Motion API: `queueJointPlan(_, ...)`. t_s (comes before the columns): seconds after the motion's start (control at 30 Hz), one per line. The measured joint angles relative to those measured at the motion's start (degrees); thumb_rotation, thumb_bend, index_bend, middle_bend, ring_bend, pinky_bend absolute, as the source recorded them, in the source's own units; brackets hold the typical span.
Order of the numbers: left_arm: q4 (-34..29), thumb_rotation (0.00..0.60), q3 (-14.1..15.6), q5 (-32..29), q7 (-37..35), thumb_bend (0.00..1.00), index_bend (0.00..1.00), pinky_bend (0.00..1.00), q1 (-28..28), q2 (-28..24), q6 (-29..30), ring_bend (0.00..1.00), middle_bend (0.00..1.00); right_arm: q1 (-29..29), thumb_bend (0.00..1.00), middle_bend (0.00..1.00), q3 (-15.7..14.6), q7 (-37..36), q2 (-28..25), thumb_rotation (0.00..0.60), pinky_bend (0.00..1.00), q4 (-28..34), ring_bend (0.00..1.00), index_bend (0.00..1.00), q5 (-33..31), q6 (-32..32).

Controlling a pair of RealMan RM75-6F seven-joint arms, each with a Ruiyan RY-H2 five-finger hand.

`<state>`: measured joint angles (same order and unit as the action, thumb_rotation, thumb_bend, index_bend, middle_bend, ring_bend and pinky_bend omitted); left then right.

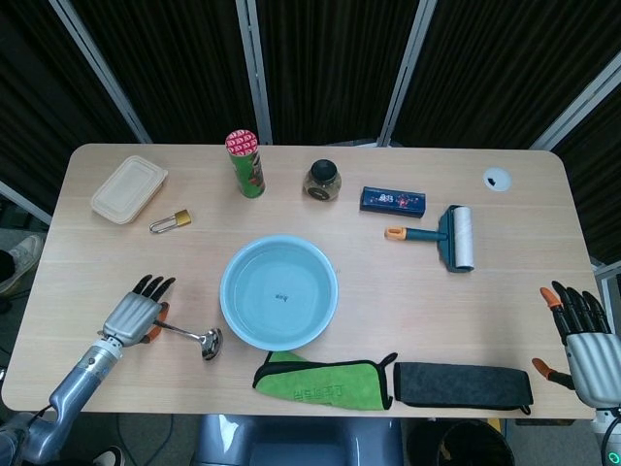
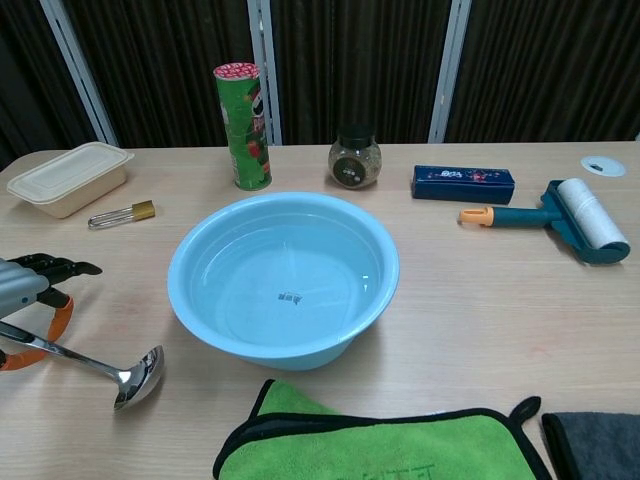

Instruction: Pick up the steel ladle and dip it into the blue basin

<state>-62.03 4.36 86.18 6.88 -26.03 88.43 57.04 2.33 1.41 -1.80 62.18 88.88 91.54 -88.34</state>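
1. Left hand (image 1: 131, 314): fingers (image 2: 60, 267) extended over the ladle (image 2: 95, 361) handle; the hand holds it.
2. Ladle: lying on the table (image 1: 408, 272), bowl end just left of the blue basin (image 1: 279, 292), apart from it.
3. Basin: at table centre, a green cloth (image 1: 325, 379) along its near side.
4. Right hand (image 1: 585, 337): fingers spread, holding nothing, at the table's right edge.

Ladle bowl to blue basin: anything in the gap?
Nothing. Only bare table lies between the ladle bowl and the blue basin, in both views. The left hand holds the handle end.
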Motion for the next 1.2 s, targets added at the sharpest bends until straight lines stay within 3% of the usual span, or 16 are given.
queueJointPlan(0.7, -12.41, 0.600, 5.79, 9.07, -4.57, 0.41, 0.61, 0.00, 4.58, -8.88, 11.61, 0.00, 0.00, -0.12, 0.00, 0.00, -0.63, 0.70, 0.24, 0.600, 0.00, 0.36, 0.00, 0.00, 1.38, -0.50)
queueJointPlan(0.9, -17.66, 0.600, 5.82, 10.65, -9.34, 0.41, 0.62, 0.00, 4.56, -11.61, 13.83, 0.00, 0.00, 0.06, 0.00, 0.00, -1.09, 1.53, 0.67, 0.600, 0.00, 0.27, 0.00, 0.00, 2.25, -0.20)
queueJointPlan(1.2, -21.70, 0.600, 4.90, 12.38, -9.69, 0.41, 0.65, 0.00, 5.17, -14.28, 17.59, 0.00, 0.00, -0.04, 0.00, 0.00, -1.48, 1.13, 0.51, 0.600, 0.00, 0.44, 0.00, 0.00, 3.19, -0.75)
